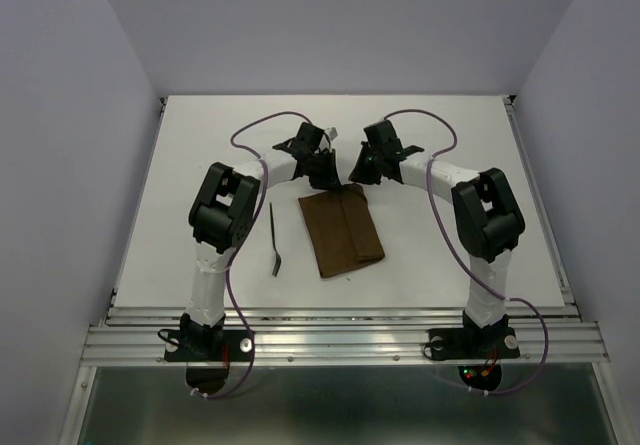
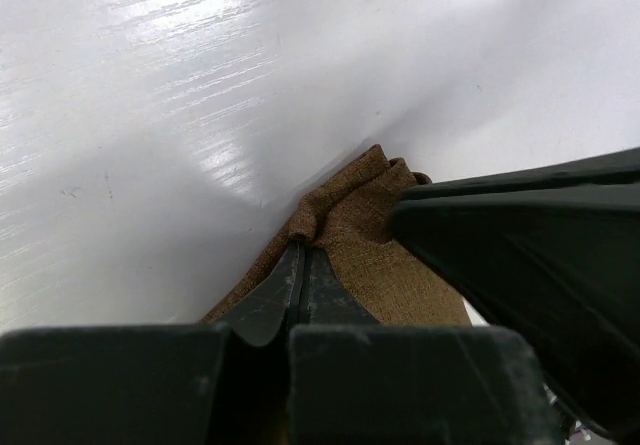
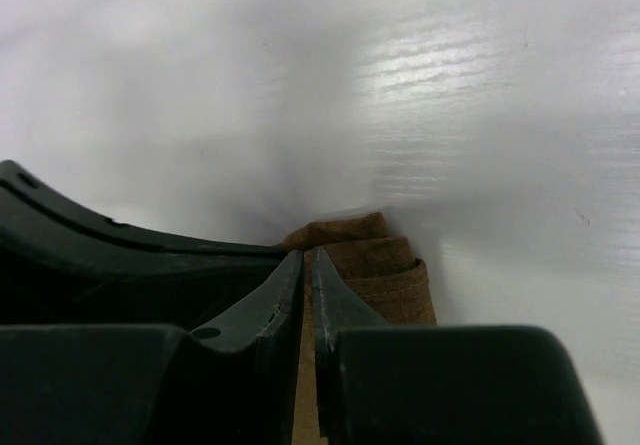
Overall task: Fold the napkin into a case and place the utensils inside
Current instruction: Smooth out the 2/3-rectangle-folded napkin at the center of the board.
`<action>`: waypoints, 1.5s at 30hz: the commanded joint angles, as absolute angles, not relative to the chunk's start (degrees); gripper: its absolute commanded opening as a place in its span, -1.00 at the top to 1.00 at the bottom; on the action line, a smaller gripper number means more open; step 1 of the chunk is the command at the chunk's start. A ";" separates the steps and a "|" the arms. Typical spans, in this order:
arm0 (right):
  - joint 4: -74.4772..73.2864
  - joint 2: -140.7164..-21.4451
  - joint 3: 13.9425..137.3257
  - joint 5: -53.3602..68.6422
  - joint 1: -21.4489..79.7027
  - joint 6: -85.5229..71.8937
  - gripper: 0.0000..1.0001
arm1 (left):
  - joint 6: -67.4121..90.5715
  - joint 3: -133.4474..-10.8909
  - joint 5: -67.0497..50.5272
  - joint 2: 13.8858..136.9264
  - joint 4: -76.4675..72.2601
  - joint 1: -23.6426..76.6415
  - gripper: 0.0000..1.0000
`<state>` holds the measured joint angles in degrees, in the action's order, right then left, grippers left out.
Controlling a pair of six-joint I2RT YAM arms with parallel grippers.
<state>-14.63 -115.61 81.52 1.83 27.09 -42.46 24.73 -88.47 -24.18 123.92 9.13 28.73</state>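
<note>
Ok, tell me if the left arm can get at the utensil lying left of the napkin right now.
Probably, but not at once. The left gripper is shut on the napkin at its far edge and would have to let go first. The utensil lies bare on the table, apart from the napkin, with nothing over it.

A: What held the things up?
B: A white table (image 1: 450, 145) did. It was flat and a bit shiny.
A: What lay on it?
B: A brown napkin (image 1: 342, 232) lay near the middle. It was folded over, with layers stacked at its far edge, and it sat a little crooked.
A: Was there more?
B: Yes. One thin dark utensil (image 1: 273, 237) lay flat on the table, left of the napkin and not touching it. Its wider end pointed to the near edge.
</note>
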 commanded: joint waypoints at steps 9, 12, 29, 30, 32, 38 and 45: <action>-13.89 -111.71 80.33 -0.09 27.16 -42.28 0.76 | 23.55 -87.45 -24.61 123.05 8.53 27.95 1.00; -13.62 -111.62 79.90 1.49 27.16 -42.63 0.77 | 23.55 -87.45 -24.70 123.05 8.53 27.95 1.00; -11.43 -115.74 79.63 4.31 28.30 -43.86 0.80 | 22.94 -87.89 -25.31 123.13 8.61 27.86 1.00; -11.43 -116.19 80.24 4.39 28.30 -43.86 0.79 | 22.85 -87.89 -25.31 123.13 8.70 27.95 1.00; -11.43 -116.98 80.68 4.57 28.83 -43.95 0.80 | 22.94 -87.80 -24.96 123.13 8.88 27.95 1.00; -11.43 -119.18 81.56 5.01 28.83 -44.03 0.80 | 22.85 -87.98 -24.26 122.78 10.11 27.86 1.00; -11.43 -119.09 80.86 4.83 28.83 -44.03 0.81 | 23.12 -87.19 -23.12 121.12 10.90 27.69 0.34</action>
